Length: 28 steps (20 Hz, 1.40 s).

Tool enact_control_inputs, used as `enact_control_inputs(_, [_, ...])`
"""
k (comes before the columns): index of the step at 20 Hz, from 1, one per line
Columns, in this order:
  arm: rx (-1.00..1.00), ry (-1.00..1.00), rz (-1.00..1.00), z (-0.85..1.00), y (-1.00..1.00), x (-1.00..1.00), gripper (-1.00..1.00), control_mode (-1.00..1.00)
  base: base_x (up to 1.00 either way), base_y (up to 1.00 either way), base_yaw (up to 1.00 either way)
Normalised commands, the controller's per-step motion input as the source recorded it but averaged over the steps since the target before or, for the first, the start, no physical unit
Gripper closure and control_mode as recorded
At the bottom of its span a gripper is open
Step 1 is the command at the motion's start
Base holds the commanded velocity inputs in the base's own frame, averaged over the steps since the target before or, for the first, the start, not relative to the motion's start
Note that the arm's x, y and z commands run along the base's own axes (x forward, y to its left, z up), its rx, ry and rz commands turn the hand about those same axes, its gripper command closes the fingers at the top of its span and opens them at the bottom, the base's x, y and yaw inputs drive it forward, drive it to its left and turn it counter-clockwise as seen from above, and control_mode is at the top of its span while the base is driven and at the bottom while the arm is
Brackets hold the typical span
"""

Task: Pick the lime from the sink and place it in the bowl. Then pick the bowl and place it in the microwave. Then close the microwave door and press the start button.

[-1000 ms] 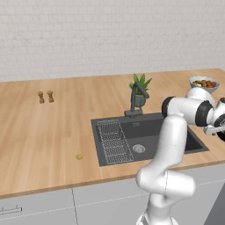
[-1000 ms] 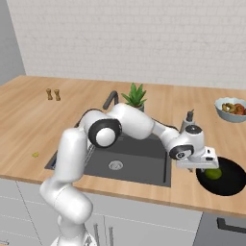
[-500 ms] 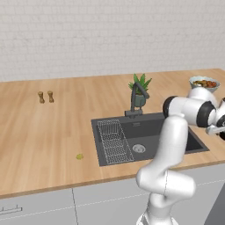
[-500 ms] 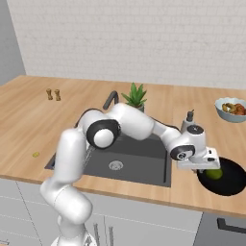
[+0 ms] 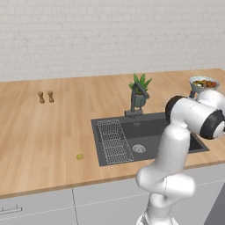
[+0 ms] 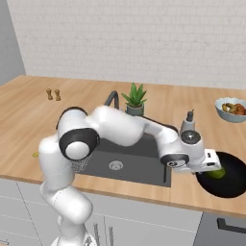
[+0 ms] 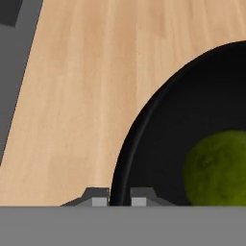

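Now that the jaws have drawn together, they stand clenched on the near rim of the bowl (image 7: 140, 129): in the hand view one of the two fingertips (image 7: 99, 201) is outside the black edge and the other is just inside it, with the rim between them. In the last second the arm (image 6: 125, 129) itself has clearly moved, the elbow shifting and the hand tilting, but it stays stretched to the right, past the sink (image 6: 132, 166), with the hand low at the left edge of the bowl. The lime (image 7: 217, 168) lies free inside the bowl, a little away from the grasped edge, so I judge the first part of the task is done and the second part begins, the carrying of the bowl to the microwave. The bowl has begun to lift and tilt, to the right of the sink and well apart from the pale bowl of fruit (image 6: 232, 109) further back. Because the hold is on one side of the rim only, the bowl tilts as it is lifted, and the round lime could roll, so a slow and level lift seems wise.
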Motion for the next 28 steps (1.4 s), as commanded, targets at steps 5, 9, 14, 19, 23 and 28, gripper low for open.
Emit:
enact_control_inputs(5, [-0.14,0.15,0.28,0.97,0.39,-0.20,1.00,-1.00,0.00,0.00,0.00])
enact_control_inputs(9, [-0.02,0.25,0.33,0.91,0.36,-0.09,1.00,-1.00,0.00,0.00,0.00])
enact_control_inputs(14, [0.07,0.12,0.35,0.79,0.44,-0.11,1.00,-1.00,0.00,0.00,0.00])
enact_control_inputs(19, [0.00,0.04,0.42,0.69,0.70,-0.18,1.00,-1.00,0.00,0.00,0.00])
enact_control_inputs(23, [0.00,0.05,0.39,0.38,0.97,-0.22,1.00,-1.00,0.00,0.00,0.00])
enact_control_inputs(28, [-0.01,0.01,0.29,0.30,0.94,-0.26,1.00,-1.00,0.00,0.00,0.00])
